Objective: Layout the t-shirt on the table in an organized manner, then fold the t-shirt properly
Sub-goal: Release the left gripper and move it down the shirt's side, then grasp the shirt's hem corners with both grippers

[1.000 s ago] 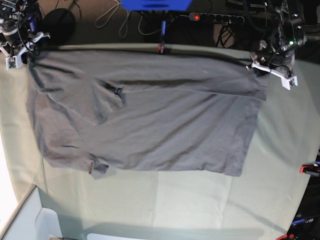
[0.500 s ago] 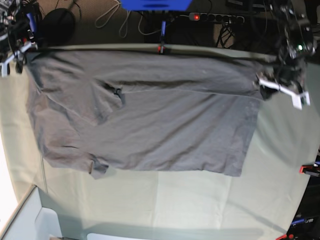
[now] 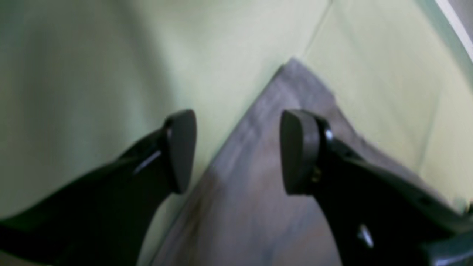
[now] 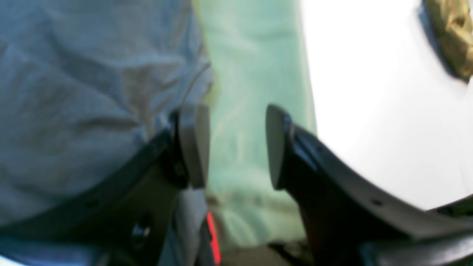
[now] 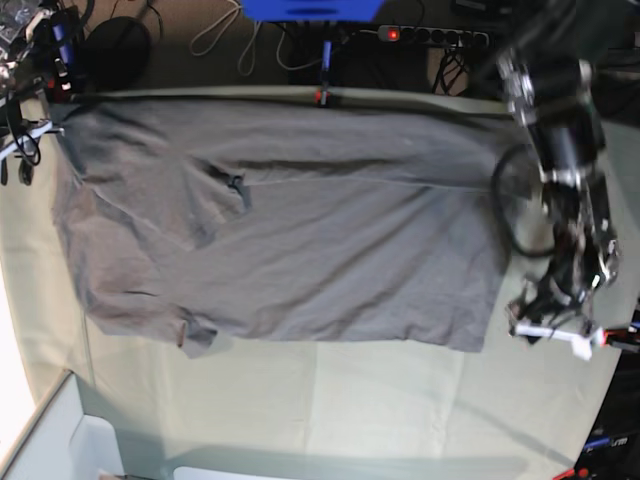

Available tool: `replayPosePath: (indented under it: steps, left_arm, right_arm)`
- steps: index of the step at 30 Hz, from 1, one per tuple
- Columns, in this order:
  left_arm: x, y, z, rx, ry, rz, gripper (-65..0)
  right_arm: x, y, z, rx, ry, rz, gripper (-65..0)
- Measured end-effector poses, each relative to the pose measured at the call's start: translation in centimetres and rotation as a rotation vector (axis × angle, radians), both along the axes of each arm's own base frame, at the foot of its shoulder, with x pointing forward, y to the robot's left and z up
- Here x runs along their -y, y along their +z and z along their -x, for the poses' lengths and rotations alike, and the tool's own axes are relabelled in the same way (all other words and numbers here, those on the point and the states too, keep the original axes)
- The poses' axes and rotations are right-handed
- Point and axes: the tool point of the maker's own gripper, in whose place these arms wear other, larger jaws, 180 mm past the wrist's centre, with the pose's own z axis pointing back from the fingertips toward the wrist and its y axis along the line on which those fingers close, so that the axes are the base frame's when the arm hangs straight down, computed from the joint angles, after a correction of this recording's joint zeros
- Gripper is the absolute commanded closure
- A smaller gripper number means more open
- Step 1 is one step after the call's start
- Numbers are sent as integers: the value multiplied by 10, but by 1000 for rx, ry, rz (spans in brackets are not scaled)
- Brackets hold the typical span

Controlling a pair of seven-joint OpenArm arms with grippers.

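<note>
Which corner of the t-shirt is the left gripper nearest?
The near hem corner of the t-shirt, beside the left gripper; the other corners lie farther away.

Across the bottom of the base view you have a broad bare strip of the table point(image 5: 380, 400) to pass a gripper over. The t-shirt point(image 5: 300, 230) fills the middle and upper part. At the right edge the left arm stands beside the shirt's lower corner, with a red clamp point(image 5: 620, 338) close by. At upper left, the right arm and cables point(image 5: 25, 60) crowd the corner.
</note>
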Motion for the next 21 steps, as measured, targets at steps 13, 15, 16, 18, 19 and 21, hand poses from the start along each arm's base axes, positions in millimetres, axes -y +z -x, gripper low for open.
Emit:
replayPosePath:
  steps: [13, 15, 16, 18, 19, 21]
  left_arm:
    - [46, -68, -25, -14, -212, -322, -352]
    - [45, -69, -23, -2, -207, -336, -352]
    - [46, -71, -21, 4, -208, -337, -352]
    - [49, -75, -16, 15, -214, -347, -352]
    - [49, -77, -13, 19, -213, -349, -351]
    - [49, -79, -11, 16, -215, -349, -348]
  right_arm:
    - [-3, -2, -5, -2, 9, -6, -256]
    - [-5, 1, -10, 17, 11, -10, -256]
    - [-5, 2, -11, 21, 11, -10, -256]
    - [-5, 1, -11, 20, 11, -9, -256]
    - [-5, 1, -10, 15, 12, -10, -256]
    - [-9, 0, -15, 13, 24, -13, -256]
